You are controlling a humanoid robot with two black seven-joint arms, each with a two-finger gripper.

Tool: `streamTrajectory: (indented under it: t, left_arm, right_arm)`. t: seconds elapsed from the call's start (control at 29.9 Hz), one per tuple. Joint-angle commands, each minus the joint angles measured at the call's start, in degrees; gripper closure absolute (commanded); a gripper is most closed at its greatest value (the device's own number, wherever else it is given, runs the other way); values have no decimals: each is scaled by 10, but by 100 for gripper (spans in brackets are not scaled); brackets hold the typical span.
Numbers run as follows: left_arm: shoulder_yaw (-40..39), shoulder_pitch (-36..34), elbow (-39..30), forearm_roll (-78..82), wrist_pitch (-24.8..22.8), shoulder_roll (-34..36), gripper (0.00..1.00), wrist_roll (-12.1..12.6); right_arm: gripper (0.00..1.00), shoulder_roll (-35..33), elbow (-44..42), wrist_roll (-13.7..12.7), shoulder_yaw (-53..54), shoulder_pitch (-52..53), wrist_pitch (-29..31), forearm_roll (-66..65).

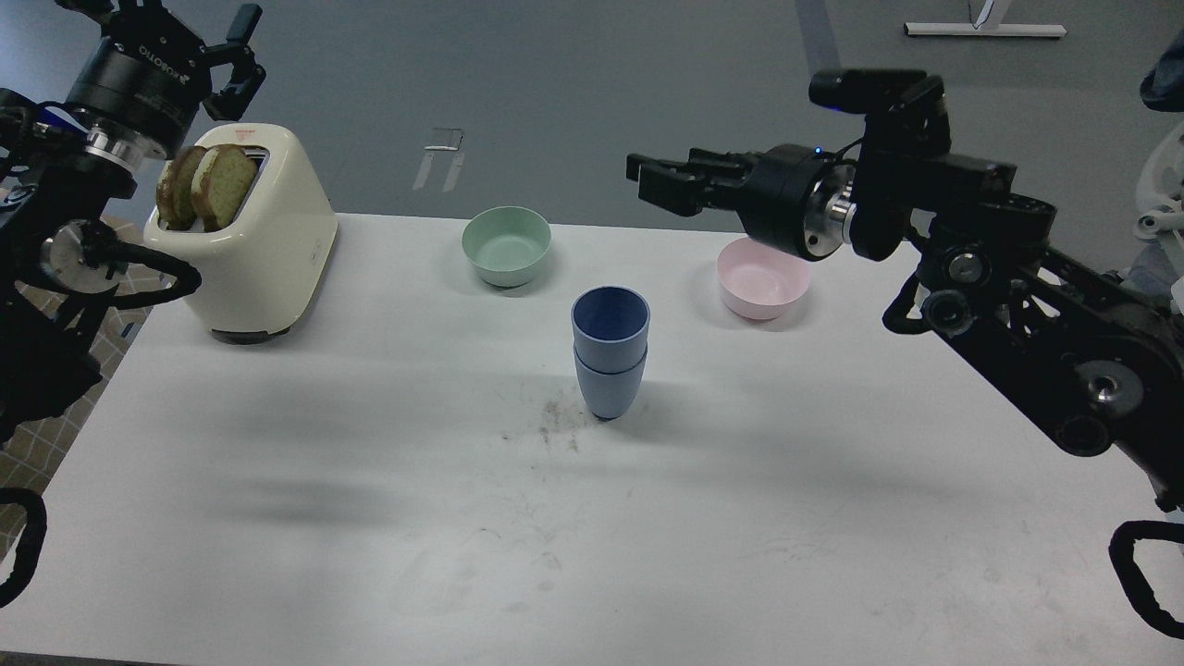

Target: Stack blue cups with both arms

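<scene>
Two dusty-blue cups stand nested upright near the middle of the white table (pixel 305 518). The upper cup (pixel 610 319) sits straight inside the lower cup (pixel 610 388). My right gripper (pixel 652 182) is open and empty. It hangs high above the table's far edge, up and to the right of the stack, well apart from it. My left gripper (pixel 171 18) is open and empty at the top left, above and in front of the toaster, far from the cups.
A cream toaster (pixel 264 245) with two toast slices (pixel 205 185) stands at the back left. A pale green bowl (pixel 507 245) sits behind the stack and a pink bowl (pixel 763 277) to its right. My right arm (pixel 1017 314) spans the table's right side.
</scene>
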Motion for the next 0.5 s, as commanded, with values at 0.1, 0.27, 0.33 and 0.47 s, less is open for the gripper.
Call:
streamTrajectory:
  t: [0.1, 0.27, 0.33, 0.47]
  left_arm:
    - [1, -1, -7, 1, 0, -1, 2, 13]
    - [-3, -2, -7, 0, 0, -14, 2, 38]
    - [-4, -2, -7, -1, 0, -17, 2, 37]
    - [-11, -2, -7, -4, 0, -17, 2, 33]
  right_arm:
    - [0, 71, -83, 3, 222, 25, 0, 3]
    - [0, 88, -131, 7, 362, 29, 0, 59]
    - [0, 86, -148, 7, 389, 30, 0, 93]
    - [0, 65, -227, 7, 440, 27, 0, 214]
